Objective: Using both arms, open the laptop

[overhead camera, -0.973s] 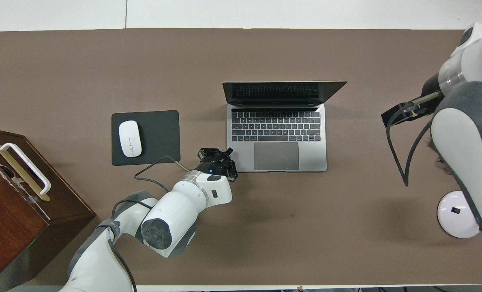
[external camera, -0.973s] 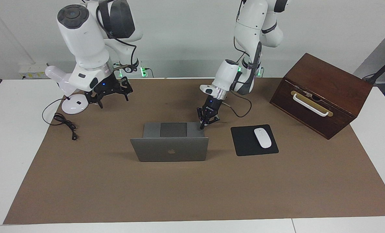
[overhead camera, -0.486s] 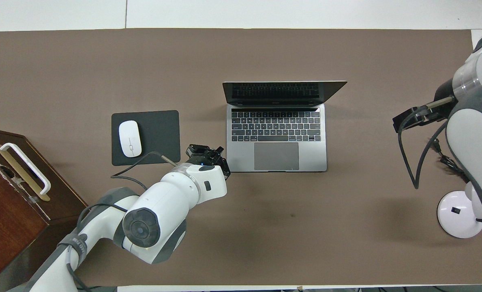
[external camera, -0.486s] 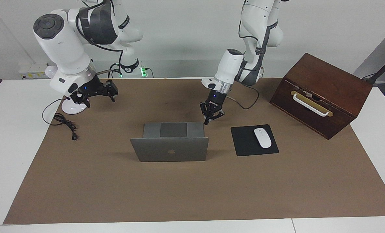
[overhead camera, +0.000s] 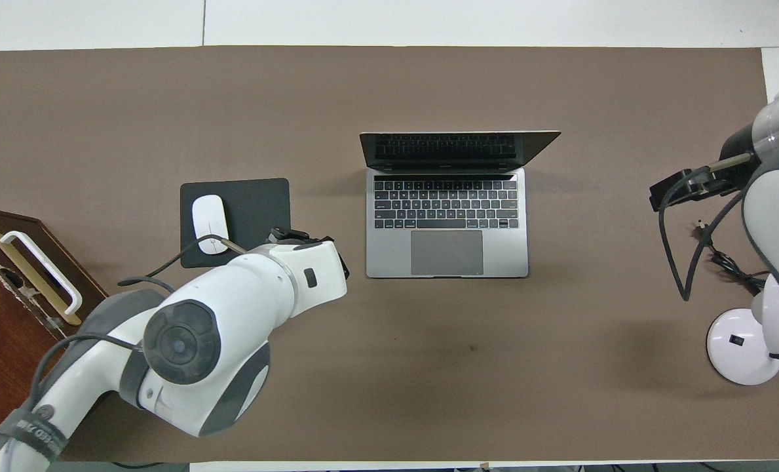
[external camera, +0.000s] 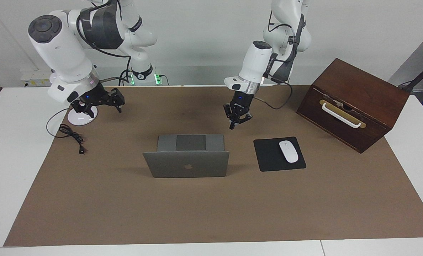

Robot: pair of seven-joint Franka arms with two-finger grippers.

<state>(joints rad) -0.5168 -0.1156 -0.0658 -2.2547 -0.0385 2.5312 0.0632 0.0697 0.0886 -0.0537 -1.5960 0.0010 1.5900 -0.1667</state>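
My laptop (external camera: 186, 163) stands open in the middle of the brown mat (external camera: 211, 213) that covers the bench (external camera: 12, 160). Its lid is raised upright with the dark logo facing away from me, and the grey keyboard deck and dark trackpad lie flat on my side of the screen.

My left claw (external camera: 237, 122) hangs in the air over the bare mat, above the patch just off the deck's corner toward my left arm's end of the bench, and touches nothing. Its fingers (external camera: 231, 125) point down; they are closed. From overhead my own forearm covers most of it.

My right claw (external camera: 99, 105) is up over the edge of the mat toward my right arm's end, well apart from the laptop and beside the round white lamp base (external camera: 82, 116). Its fingers look spread and hold nothing.

A black cable (external camera: 70, 137) lies coiled on the mat near that lamp base. The black mouse pad (external camera: 268, 156) sits beside the laptop toward my left arm's end, with the white mouse (external camera: 288, 151) resting on it. The dark wooden box (external camera: 353, 103) with its white handle stands at that same end of the bench.
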